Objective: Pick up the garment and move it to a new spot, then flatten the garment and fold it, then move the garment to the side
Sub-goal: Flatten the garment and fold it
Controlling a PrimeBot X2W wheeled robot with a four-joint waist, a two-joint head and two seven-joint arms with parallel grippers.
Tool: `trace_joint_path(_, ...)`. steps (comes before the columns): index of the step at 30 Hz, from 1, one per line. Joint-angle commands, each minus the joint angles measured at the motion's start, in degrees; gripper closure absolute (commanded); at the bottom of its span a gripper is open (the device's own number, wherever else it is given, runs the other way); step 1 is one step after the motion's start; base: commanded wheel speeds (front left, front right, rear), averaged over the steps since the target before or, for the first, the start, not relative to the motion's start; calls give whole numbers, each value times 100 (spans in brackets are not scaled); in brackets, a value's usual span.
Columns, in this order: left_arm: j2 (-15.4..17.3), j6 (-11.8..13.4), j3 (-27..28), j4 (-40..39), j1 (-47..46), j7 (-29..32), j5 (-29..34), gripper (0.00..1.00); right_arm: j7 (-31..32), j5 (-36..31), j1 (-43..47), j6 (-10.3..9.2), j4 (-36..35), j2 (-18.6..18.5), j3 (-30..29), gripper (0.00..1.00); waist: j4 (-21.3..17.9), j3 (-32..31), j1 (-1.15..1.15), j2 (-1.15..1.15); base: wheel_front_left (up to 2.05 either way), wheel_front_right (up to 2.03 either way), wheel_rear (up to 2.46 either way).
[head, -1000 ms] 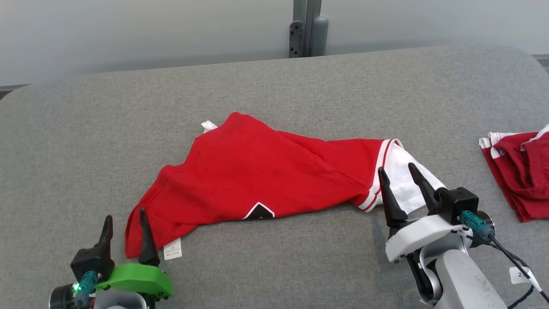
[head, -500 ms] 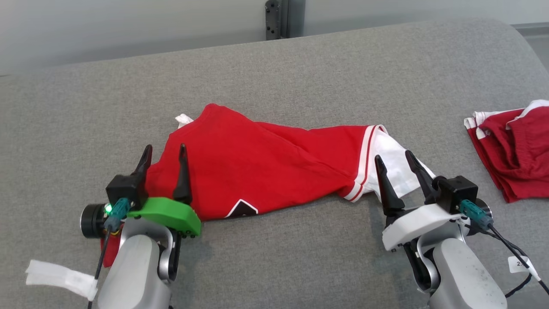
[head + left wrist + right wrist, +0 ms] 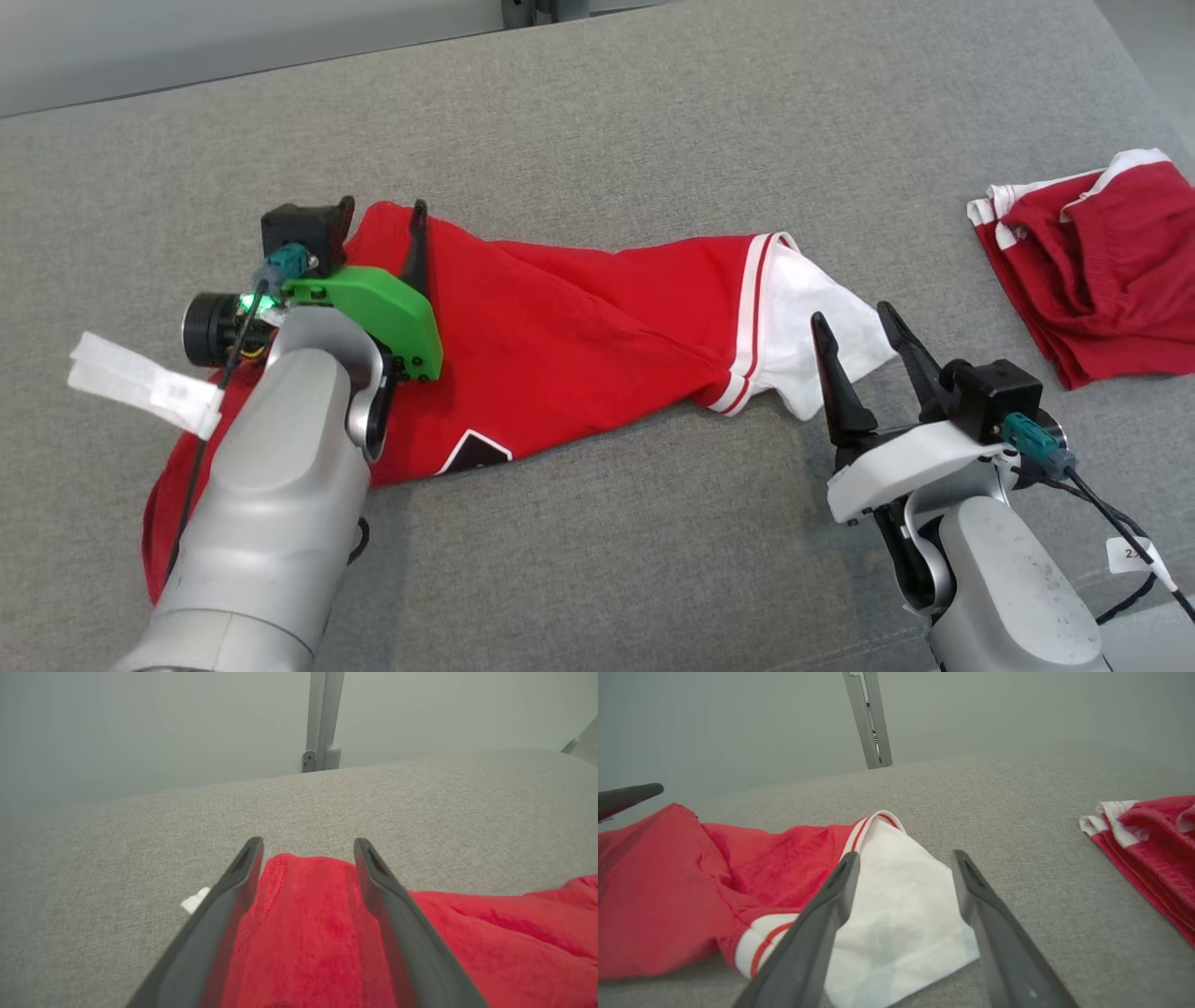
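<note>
Red cloth of the garment (image 3: pixel 579 308) lay crumpled on the grey cushion (image 3: pixel 653 140). Its far corner sat between the spread fingers of the left gripper (image 3: pixel 383 222). Its white end (image 3: pixel 794 303) lay just ahead of the right gripper (image 3: pixel 852 315), whose fingers were likewise parted. A folded red pile (image 3: pixel 1092 271) rested well off to that gripper's right.

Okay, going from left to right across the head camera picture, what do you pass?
left gripper → red garment → right gripper → folded red-and-white clothes
</note>
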Motion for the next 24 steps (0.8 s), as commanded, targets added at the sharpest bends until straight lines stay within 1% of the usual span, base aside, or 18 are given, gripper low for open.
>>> trace_joint_path(1, 29, -5, 20, 152, -223, 90, -65, 0, -1, 24, -72, -5, -12, -8, -2, 0, -120, 124, 0, 0, 0, 0, 0)
trace_joint_path(3, 29, -14, 63, 399, -443, 260, -168, 0, 0, 32, -94, -5, -6, -8, -6, 0, -154, 155, 0, 0, 0, 0, 0)
trace_joint_path(5, 29, 42, 109, 719, -748, 462, -252, 0, -1, 41, -98, -5, 3, -9, -7, 0, -197, 194, 0, 0, 0, 0, 0)
trace_joint_path(9, 67, 119, 112, 1103, -988, 671, -293, 0, 0, 57, -121, -5, 0, -9, 21, 0, -257, 241, 0, 0, 0, 0, 0)
trace_joint_path(12, 56, 111, 74, 1373, -1086, 862, -325, 0, 0, 81, -142, -5, -43, -8, 3, 0, -278, 280, 0, 0, 0, 0, 0)
trace_joint_path(18, 51, 141, -43, 1643, -1061, 903, -283, 0, 0, 96, -119, -5, -71, -10, 12, 0, -282, 322, 0, 0, 0, 0, 0)
trace_joint_path(19, 52, 161, -66, 1677, -1046, 895, -273, 5, 0, 98, -121, -4, -70, -9, 12, 0, -277, 322, 0, 0, 0, 0, 0)
trace_joint_path(20, 61, 171, -87, 1696, -1041, 861, -247, 5, 0, 95, -124, -5, -69, -9, 9, 0, -272, 322, 0, 0, 0, 0, 0)
trace_joint_path(21, 67, 185, -93, 1706, -1042, 809, -243, 59, 0, 88, -129, -5, -67, -10, 3, 0, -265, 321, 0, 0, 0, 0, 0)
trace_joint_path(22, 66, 180, -101, 1719, -1040, 781, -245, 100, 0, 83, -131, -5, -65, -9, -2, 0, -258, 320, 0, 0, 0, 0, 0)
trace_joint_path(24, 65, 149, -124, 1740, -1033, 718, -240, 100, 0, 64, -128, -5, -57, -10, -12, 0, -238, 309, 0, 0, 0, 0, 0)
